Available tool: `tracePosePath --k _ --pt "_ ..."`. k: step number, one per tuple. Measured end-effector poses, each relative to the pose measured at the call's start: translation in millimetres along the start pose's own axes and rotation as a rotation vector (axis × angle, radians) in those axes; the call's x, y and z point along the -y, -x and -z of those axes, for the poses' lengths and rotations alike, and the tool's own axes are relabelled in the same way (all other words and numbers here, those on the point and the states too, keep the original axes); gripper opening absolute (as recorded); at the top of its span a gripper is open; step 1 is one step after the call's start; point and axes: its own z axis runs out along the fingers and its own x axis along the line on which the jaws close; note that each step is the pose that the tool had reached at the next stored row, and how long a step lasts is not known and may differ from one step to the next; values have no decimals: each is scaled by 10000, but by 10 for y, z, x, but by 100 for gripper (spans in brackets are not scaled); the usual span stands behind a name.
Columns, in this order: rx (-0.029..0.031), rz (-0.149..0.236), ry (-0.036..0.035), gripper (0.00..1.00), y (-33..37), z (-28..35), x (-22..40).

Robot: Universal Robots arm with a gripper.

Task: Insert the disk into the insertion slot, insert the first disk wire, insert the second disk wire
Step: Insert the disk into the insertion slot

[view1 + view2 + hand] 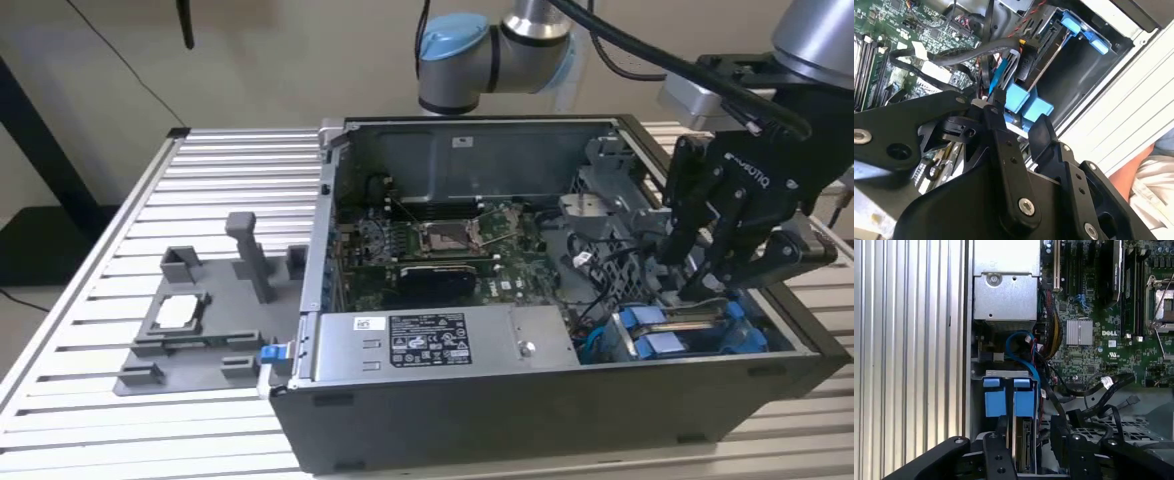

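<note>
The disk (683,325) lies low in the insertion slot (603,345) at the case's corner on the exterior view's right, with its blue carrier tabs (643,322) at the mouth. In the first wrist view its edge (1025,445) shows below the blue tabs (1024,400). My gripper (687,290) hangs right over it, open. Its black fingers (1001,427) stand either side of the disk's edge, with a gap on both sides. A blue wire (1019,337) loops beside the cage, and black wires (1094,390) trail over the board. In the second wrist view the gripper (1019,120) sits just above the blue tabs (1026,105).
The open computer case (534,410) stands on a slatted aluminium table (80,350). A grey metal box with a white sticker (414,340) fills the front, with the motherboard (454,240) behind it. A grey fixture (200,320) lies on the exterior view's left. A person's arm (1134,172) is beside the table.
</note>
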Motion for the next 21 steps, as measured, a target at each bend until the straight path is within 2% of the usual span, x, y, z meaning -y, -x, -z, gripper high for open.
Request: tracePosePath --k 4,5,6,7,14,16,17,18,19,21 --pt "-1 -2 -101 47 9 110 -6" --pt "-1 -3 -146 47 11 125 -8" --pt "1 -3 -231 47 17 129 -8" --pt "2 -2 -388 47 22 128 -10" --pt "-4 86 -1667 47 79 127 -10" --pt "-4 195 -1984 47 90 123 -10" --pt "-3 271 -2112 47 94 120 -10" --pt "0 358 -2201 47 98 117 -10" --pt "3 437 -2237 47 100 116 -10" --pt "4 467 -2239 47 101 116 -9"
